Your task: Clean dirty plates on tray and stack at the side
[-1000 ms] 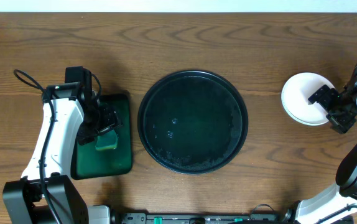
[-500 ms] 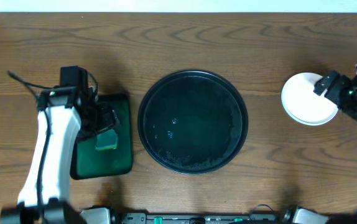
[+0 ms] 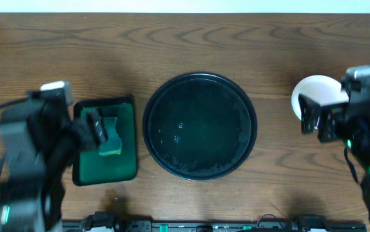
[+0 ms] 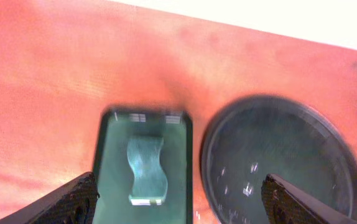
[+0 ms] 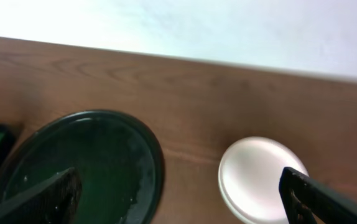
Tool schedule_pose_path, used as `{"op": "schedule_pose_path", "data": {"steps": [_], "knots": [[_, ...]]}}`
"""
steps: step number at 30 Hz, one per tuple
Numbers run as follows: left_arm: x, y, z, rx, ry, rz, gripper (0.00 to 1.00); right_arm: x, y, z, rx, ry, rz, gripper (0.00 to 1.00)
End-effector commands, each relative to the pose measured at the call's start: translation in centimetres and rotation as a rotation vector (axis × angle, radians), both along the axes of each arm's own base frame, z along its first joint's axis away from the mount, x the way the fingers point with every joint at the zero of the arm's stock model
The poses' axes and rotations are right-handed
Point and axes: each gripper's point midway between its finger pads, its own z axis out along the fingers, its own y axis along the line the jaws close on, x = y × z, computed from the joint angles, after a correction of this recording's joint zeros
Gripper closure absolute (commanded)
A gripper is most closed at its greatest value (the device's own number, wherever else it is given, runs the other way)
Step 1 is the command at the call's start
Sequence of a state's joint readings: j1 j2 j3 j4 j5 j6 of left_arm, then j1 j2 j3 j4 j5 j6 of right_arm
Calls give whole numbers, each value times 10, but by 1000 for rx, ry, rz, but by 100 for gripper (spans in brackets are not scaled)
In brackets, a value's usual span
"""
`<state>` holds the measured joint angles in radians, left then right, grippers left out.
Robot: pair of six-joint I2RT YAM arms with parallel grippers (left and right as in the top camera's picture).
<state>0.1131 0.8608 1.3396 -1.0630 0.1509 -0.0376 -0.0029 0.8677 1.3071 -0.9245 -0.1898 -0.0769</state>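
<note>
I could read no writing anywhere from where I stood: no lettering, label, brand or number showed on the tray, the plates or the green rectangular tray. The arms were too blurred to tell.

Overhead: straight down from high above the desk, whole scene in frame.
Left wrist: well up, tilted forward and down, left fingers at the lower corners.
Right wrist: raised, facing across the desk to the wall, right fingers low in frame.
Shared: tray in all three; plates in overhead and right wrist; green tray in all three.
</note>
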Motion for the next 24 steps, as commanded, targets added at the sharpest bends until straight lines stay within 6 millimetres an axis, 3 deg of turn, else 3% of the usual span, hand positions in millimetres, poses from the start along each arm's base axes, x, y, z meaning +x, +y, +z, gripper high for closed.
{"op": "schedule_pose_path", "data": {"steps": [1, 4, 9, 17, 20, 24], "knots": [[-29, -4, 45, 92, -165, -50, 15, -22, 9, 18, -72, -86, 71, 1], [-60, -7, 74, 144, -275, -67, 15, -41, 10, 23, -78, -114, 83, 1], [-110, -12, 101, 166, -408, -57, 15, -65, 9, 18, -78, -101, 84, 1], [-185, -21, 101, 183, -528, -54, 15, -81, 9, -1, -91, -25, 96, 1], [-201, -22, 103, 194, -583, -51, 15, -82, 9, -3, -91, -15, 95, 1], [-204, -22, 98, 194, -574, -48, 15, -82, 9, -3, -89, -15, 97, 1]]}}
